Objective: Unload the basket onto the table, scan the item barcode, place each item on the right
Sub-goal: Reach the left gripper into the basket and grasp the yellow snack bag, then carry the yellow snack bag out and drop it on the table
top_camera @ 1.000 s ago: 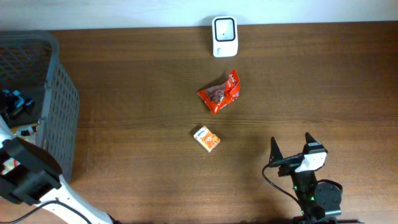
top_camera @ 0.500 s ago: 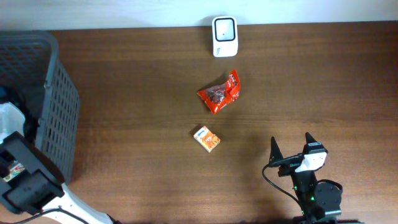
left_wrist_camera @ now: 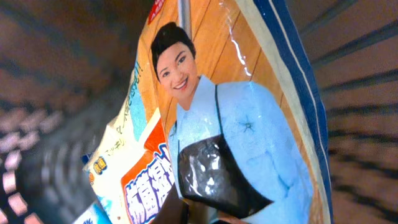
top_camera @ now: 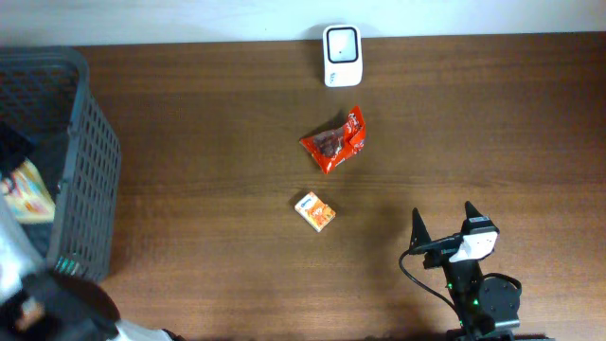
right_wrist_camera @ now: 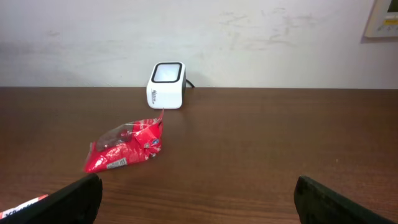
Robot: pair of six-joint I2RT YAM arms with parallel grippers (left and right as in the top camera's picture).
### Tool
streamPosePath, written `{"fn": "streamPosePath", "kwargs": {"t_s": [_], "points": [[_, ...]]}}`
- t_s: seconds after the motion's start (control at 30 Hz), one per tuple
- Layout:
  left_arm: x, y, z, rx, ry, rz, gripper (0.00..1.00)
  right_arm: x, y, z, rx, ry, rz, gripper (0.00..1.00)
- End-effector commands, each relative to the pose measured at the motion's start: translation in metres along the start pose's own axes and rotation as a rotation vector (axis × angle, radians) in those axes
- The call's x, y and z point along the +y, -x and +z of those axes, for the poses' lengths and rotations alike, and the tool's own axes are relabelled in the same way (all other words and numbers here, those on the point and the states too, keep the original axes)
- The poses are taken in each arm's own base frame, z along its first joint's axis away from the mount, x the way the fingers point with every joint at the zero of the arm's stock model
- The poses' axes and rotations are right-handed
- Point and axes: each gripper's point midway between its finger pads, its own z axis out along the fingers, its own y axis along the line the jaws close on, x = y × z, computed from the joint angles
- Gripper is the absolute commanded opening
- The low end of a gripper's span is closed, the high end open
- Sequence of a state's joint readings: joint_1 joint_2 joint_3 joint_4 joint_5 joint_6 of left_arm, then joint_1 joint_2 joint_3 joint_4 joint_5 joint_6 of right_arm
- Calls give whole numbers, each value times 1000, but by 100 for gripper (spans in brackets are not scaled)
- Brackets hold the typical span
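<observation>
A flat packet (left_wrist_camera: 230, 124), orange and pale blue with a printed smiling woman, fills the left wrist view. My left gripper (left_wrist_camera: 211, 214) is shut on its lower edge, with only dark finger parts showing at the bottom. From overhead the same packet (top_camera: 26, 192) shows inside the grey basket (top_camera: 90, 161). The white barcode scanner (top_camera: 341, 55) stands at the table's far edge, also seen as the scanner (right_wrist_camera: 166, 85) in the right wrist view. My right gripper (top_camera: 443, 220) rests open and empty near the front right.
A red crinkled packet (top_camera: 333, 142) lies mid-table below the scanner, and a small orange box (top_camera: 314, 211) lies nearer the front. The basket takes up the left edge. My blurred left arm (top_camera: 47, 303) fills the bottom-left corner.
My left gripper has shut inside the basket, and has shifted slightly toward the far side. The orange packet now shows in the basket. The right arm has not moved.
</observation>
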State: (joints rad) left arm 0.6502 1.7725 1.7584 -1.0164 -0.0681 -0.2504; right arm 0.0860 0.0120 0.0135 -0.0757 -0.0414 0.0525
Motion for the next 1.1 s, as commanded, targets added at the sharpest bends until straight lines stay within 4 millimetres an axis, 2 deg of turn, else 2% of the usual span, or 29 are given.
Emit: {"fn": "streamPosePath", "kwargs": {"t_s": [0.0,0.03,0.07,0.13,0.17,0.2,0.23,0.3,0.37,0.43,0.47,0.53,0.57,0.6,0.63,0.67,0.73,0.77,0.8,0.87,0.9,0.93,0.97,1.0,1.03,1.07], "points": [[-41,37,-160,-362,-328,22,0,-1,-4,0,7,-5,4,98],[-55,35,-199,-439,-419,55,0,-1,-4,0,7,-4,4,98],[-76,24,-246,-517,-543,112,0,-1,-4,0,7,-5,4,98],[-119,-11,-313,-584,-761,233,0,-1,-4,0,7,-5,4,98],[-140,-32,-332,-564,-859,287,0,-1,-4,0,7,-5,4,99],[-156,-49,-342,-537,-929,336,0,-1,-4,0,7,-5,4,98],[-183,-78,-352,-473,-1023,416,0,-1,-4,0,7,-5,4,98],[-236,-138,-346,-301,-1141,563,0,-1,-4,0,7,-4,4,98],[-291,-198,-320,-109,-1179,698,0,-1,-4,0,7,-5,4,98],[-332,-245,-277,20,-1107,782,0,-1,-4,0,7,-5,4,98],[-353,-276,-246,101,-1051,834,0,-1,-4,0,7,-5,4,98],[-371,-315,-202,191,-955,893,0,-1,-4,0,7,-5,4,98],[-370,-325,-169,199,-830,918,0,-1,-4,0,7,-5,4,98],[-365,-328,-152,192,-742,935,0,-1,-4,0,7,-5,4,98],[-359,-330,-138,186,-668,952,5,-1,-4,0,7,-5,4,98],[-356,-336,-132,198,-635,969,20,-1,-4,0,7,-5,4,98],[-355,-344,-132,212,-630,987,62,-1,-4,0,7,-5,4,98],[-356,-343,-135,205,-637,985,75,-1,-4,0,7,-5,4,98],[-359,-338,-141,193,-648,979,77,-1,-4,0,7,-5,4,99],[-360,-307,-170,148,-677,941,78,-1,-4,0,7,-4,4,98],[-356,-278,-193,100,-689,902,78,-1,-4,0,7,-5,4,98],[-343,-240,-217,26,-674,850,79,-1,-4,0,7,-5,4,98],[-330,-214,-230,-27,-648,810,80,-1,-4,0,7,-5,4,98],[-310,-184,-242,-84,-608,760,82,-1,-4,0,7,-5,4,98],[-271,-138,-255,-155,-547,662,99,-1,-4,0,7,-4,4,98],[-246,-112,-257,-194,-507,595,99,-1,-4,0,7,-4,4,99]]}}
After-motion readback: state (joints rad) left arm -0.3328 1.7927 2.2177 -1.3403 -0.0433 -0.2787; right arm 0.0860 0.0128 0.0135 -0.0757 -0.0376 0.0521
